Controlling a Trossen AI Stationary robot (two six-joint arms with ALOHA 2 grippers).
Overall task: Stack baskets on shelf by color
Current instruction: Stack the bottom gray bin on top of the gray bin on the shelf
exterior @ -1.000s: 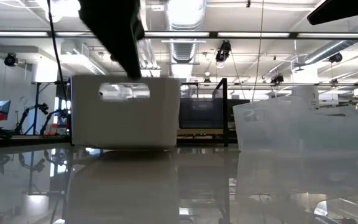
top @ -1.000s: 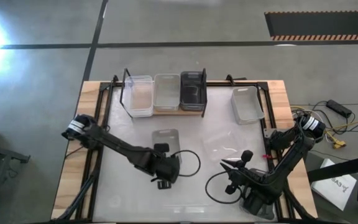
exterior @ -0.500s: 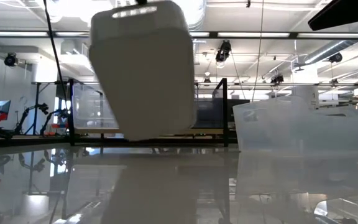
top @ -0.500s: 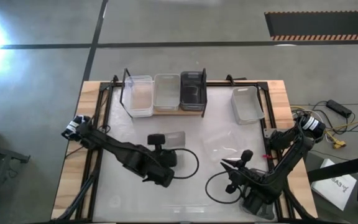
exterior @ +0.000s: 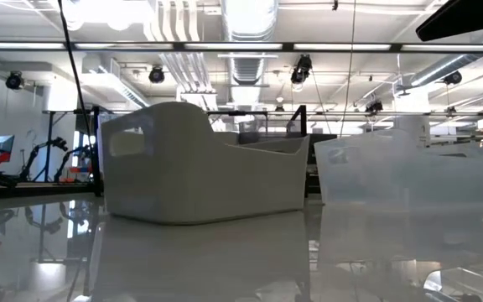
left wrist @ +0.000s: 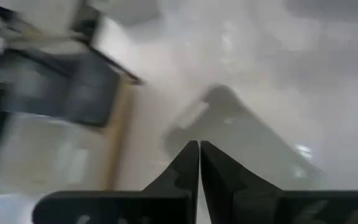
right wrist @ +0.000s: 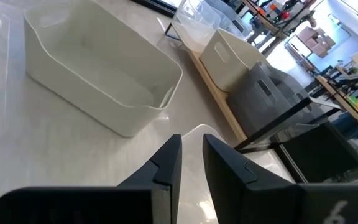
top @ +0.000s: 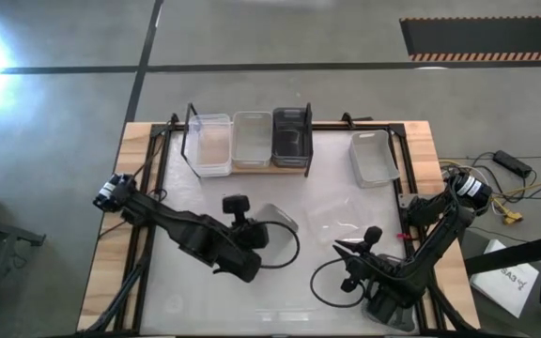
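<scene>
— Baskets: where? Three sit on the shelf (top: 244, 169); a light grey basket (top: 272, 218) rests mid-table, another (top: 374, 157) at right.
— Grippers? Left gripper (top: 236, 208) clenched empty beside it; right gripper (top: 372, 235) waits, slightly parted.
— Advice? Reopen, grasp one wall squarely, lift level.

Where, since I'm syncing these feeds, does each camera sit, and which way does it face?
High: overhead, straight down on the table; both arms show.
Low: at table-top height, level across at the light grey basket; the right gripper's tip shows.
Left wrist: on the left arm, past its shut jaws, at that basket.
Right wrist: on the right arm, past its parted jaws, toward the shelf.
Shared: high and right wrist both show the shelf.
</scene>
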